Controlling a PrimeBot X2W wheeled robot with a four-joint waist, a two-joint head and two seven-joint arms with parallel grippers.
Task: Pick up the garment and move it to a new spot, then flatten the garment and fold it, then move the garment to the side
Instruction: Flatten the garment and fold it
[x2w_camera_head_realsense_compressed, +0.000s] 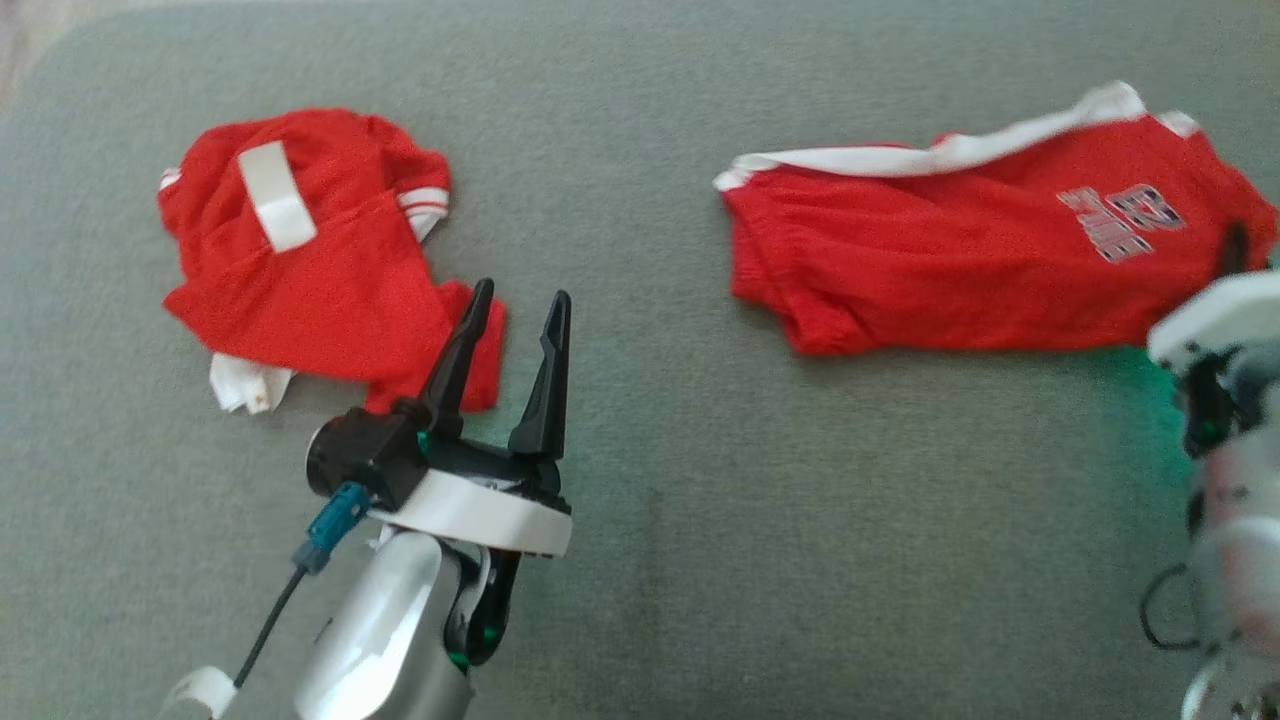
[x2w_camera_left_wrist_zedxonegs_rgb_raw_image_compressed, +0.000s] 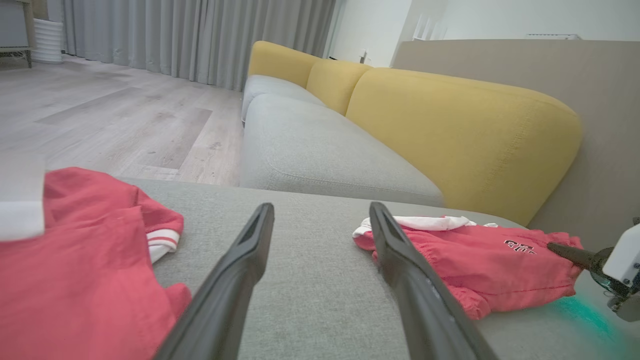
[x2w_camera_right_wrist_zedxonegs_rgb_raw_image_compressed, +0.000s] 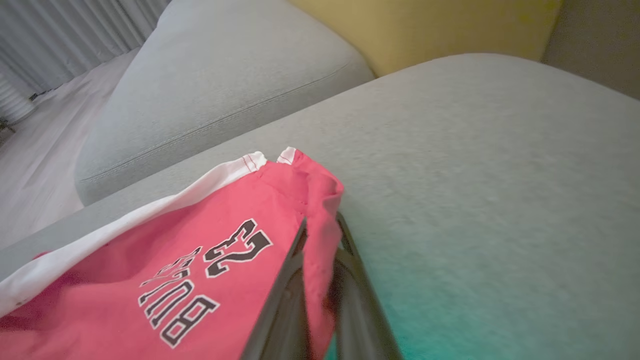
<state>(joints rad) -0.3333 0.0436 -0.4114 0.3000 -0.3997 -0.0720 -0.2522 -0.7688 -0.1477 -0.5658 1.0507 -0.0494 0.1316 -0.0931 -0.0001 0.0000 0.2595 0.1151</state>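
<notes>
Pick-up step: your right hand (x2w_camera_right_wrist_zedxonegs_rgb_raw_image_compressed: 321, 220) pinches the right end of the printed red garment (x2w_camera_head_realsense_compressed: 950, 260), which lies near the cushion's (x2w_camera_head_realsense_compressed: 650, 520) right edge. Your left hand (x2w_camera_head_realsense_compressed: 523, 292) is spread, empty. Next, lift the cloth clear before carrying it.

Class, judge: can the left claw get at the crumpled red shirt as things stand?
Probably yes: the open left claw sits beside the crumpled red shirt, and nothing lies between them.
</notes>
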